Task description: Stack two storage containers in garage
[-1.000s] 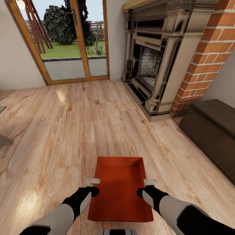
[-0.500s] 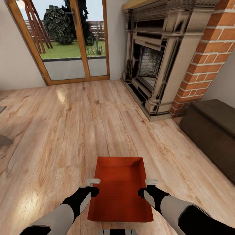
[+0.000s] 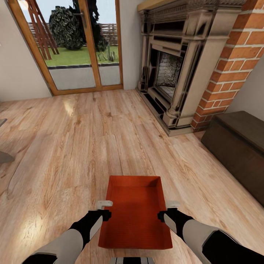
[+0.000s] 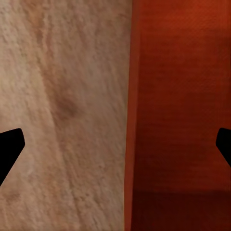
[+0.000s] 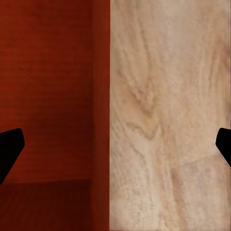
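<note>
A glass door (image 3: pixel 79 47) in a warm wooden frame stands at about eleven o'clock, and through it show a green lawn (image 3: pixel 69 55), a dark rounded bush (image 3: pixel 66 27) and a slatted fence (image 3: pixel 106 33). At one o'clock rises an ornate pale fireplace surround (image 3: pixel 183 66) with a dark firebox (image 3: pixel 168 73), and a red brick column (image 3: pixel 234 62) stands just beside it at two o'clock. A low dark-brown cabinet (image 3: pixel 238 152) sits at three o'clock, near the brick. A grey edge (image 3: pixel 4 157) of some furniture pokes in at nine o'clock, too little of it to name.
</note>
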Available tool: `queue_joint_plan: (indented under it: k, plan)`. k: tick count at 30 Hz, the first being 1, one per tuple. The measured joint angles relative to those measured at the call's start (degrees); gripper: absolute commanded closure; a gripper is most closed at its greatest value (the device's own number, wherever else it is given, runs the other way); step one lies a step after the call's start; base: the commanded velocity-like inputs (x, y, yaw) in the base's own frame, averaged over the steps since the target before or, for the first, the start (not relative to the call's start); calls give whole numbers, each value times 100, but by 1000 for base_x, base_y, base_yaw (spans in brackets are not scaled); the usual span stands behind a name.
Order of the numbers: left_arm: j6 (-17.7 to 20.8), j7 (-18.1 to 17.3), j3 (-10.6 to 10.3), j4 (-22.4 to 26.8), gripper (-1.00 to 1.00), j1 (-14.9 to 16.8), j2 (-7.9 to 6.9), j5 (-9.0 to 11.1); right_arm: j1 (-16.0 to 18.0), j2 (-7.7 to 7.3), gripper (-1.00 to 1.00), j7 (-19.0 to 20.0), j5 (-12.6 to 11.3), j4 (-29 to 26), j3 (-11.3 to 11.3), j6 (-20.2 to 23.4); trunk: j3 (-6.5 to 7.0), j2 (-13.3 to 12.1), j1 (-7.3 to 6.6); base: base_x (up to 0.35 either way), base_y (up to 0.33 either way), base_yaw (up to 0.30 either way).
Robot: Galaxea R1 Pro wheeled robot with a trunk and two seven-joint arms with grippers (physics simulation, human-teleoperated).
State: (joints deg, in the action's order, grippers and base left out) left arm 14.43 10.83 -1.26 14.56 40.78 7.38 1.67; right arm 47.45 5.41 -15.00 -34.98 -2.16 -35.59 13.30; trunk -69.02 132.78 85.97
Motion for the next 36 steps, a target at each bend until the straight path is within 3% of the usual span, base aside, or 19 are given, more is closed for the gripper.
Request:
queue_joint_plan:
  k: [13, 36]
  plan:
    - [0, 0, 0, 0, -100, 0, 0, 0, 0, -4, -100, 0, 2, 0, -4, -5, -233, 521, 286, 0, 0, 0]
    - [-5, 0, 0, 0, -100, 0, 9, 0, 0, -4, -100, 0, 3, 0, -5, -5, -306, 683, 374, 0, 0, 0]
